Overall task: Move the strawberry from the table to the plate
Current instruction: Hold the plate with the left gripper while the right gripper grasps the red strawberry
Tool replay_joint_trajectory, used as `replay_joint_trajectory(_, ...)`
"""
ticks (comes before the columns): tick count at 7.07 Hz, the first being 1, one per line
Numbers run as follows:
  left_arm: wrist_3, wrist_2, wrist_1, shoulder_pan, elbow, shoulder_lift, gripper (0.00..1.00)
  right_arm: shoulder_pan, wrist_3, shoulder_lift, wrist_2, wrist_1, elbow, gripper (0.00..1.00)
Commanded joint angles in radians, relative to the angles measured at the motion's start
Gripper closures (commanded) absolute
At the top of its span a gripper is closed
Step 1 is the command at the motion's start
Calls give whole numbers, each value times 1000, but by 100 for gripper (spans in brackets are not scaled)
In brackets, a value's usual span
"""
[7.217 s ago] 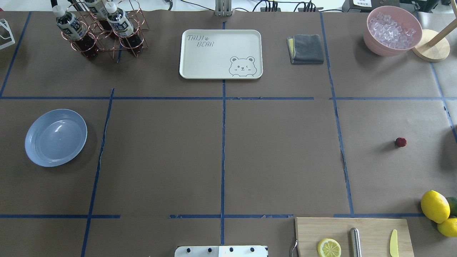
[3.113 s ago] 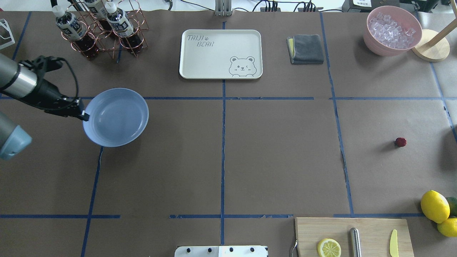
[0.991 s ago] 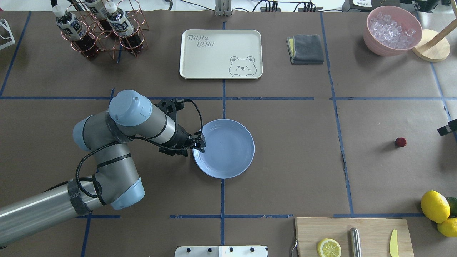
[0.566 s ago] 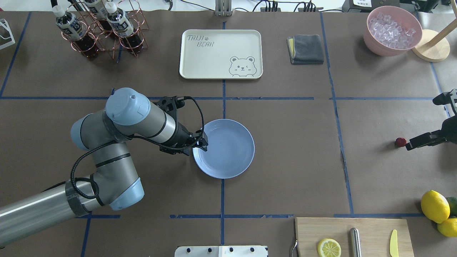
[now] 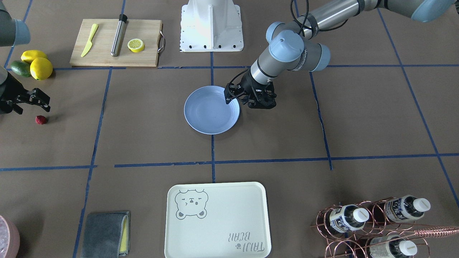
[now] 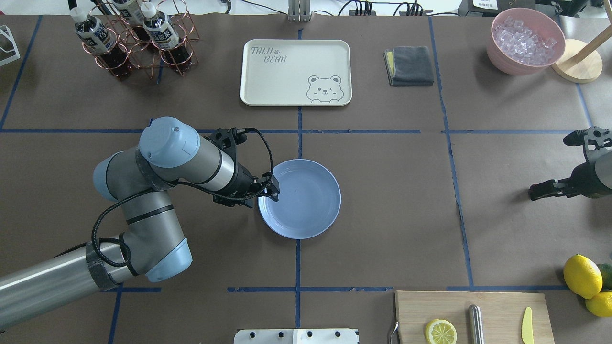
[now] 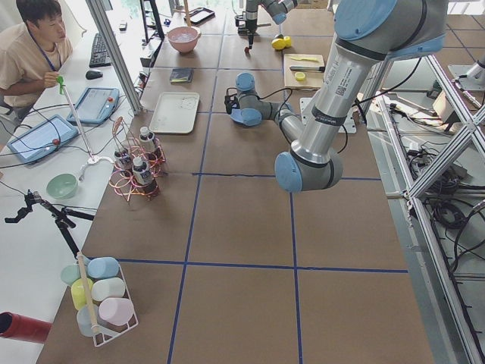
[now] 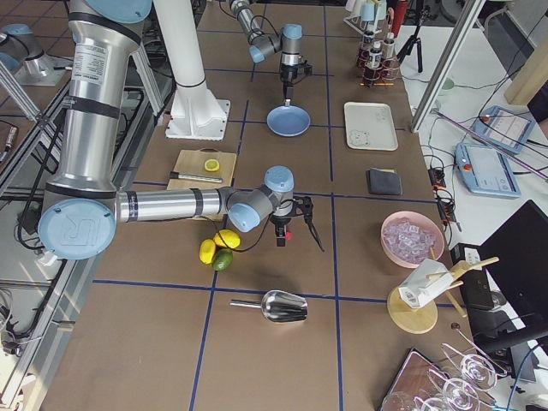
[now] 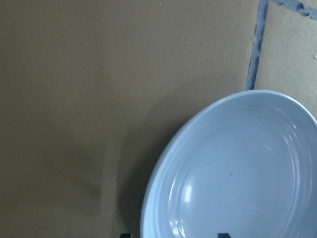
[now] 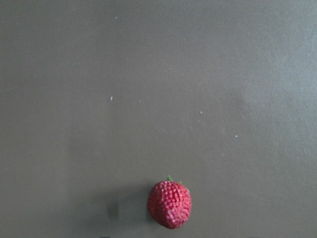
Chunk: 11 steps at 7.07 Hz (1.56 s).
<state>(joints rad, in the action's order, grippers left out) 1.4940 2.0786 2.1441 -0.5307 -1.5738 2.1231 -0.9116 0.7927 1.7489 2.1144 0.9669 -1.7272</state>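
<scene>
table (image 6: pixel 382 215) brown-papered, blue-taped | left jaws apart at plate (image 6: pixel 311 215) rim | right jaws apart over strawberry (image 5: pixel 41 119)

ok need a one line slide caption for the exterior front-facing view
Left gripper at the blue plate rim mid-table; right gripper poised over the strawberry, not yet grasped.

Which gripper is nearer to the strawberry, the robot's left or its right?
Right. The right gripper hangs close over the strawberry, not touching it. The left gripper is far away, at the rim of the plate.
</scene>
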Motion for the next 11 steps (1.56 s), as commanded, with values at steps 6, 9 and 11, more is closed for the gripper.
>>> replay_joint_trajectory(6,0,-14,0,0,0,-3,27,42,33,-43,-86,1,24,19)
replay_joint_trajectory(9,0,-26,0,3,0,-3,27,43,30,-42,-90,0,35,56)
replay_joint_trajectory(11,0,-26,0,3,0,-3,27,42,28,-35,-93,0,29,100)
